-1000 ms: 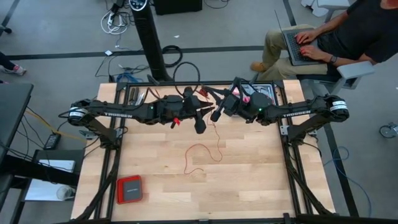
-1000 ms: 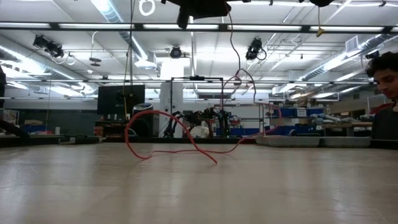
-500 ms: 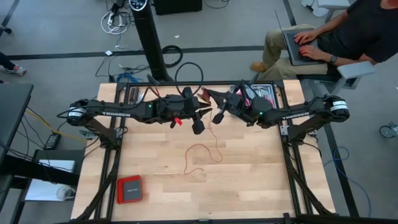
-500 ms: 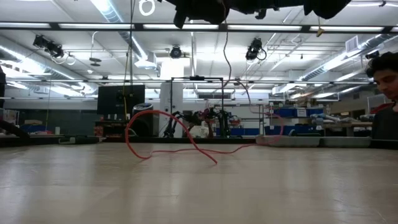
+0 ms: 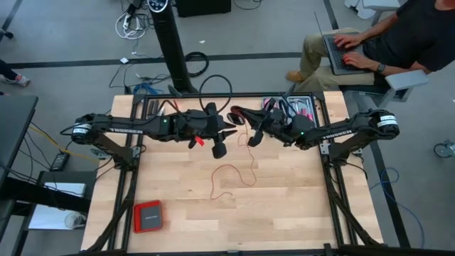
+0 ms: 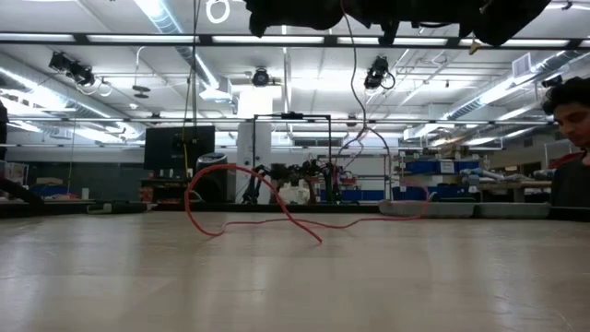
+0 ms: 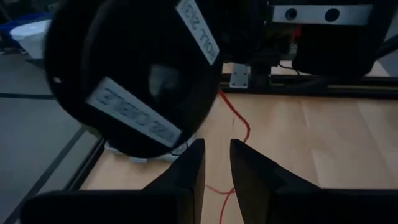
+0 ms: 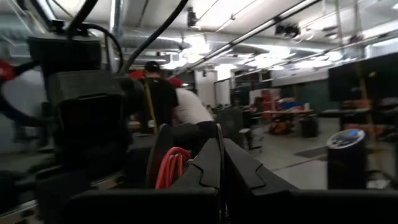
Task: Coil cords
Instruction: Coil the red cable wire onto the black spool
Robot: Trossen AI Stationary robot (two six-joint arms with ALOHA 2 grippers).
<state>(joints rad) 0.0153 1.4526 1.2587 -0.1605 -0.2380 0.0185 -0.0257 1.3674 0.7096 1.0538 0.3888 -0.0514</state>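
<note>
My left gripper (image 5: 229, 134) hangs above the far middle of the table, its fingers (image 7: 186, 171) parted by a narrow gap; through that gap I see bare wood and a stretch of the red cord (image 7: 239, 127), and nothing is gripped between them. A round black cord spool at the right gripper fills much of the left wrist view, just ahead of the fingers.

My right gripper (image 5: 234, 112) meets it from 3 o'clock, tips pinched together. In the right wrist view the closed fingers (image 8: 214, 163) leave no gap — whether the thin cord is caught there I cannot tell.

The cord (image 5: 231, 174) hangs from the spool at the right gripper down to the wooden table (image 5: 298, 206), where it lies in a loose open loop near the centre, at 6 o'clock from both grippers. In the low view it arches up off the wood (image 6: 241, 195) and trails along the surface.

Outward — a grey tool tray (image 5: 302, 108) sits at the far edge under the right arm, a flat red box (image 5: 148, 215) lies near the front corner at 7 o'clock, and a person with a laptop (image 5: 340, 51) sits beyond the table at 1 o'clock.
</note>
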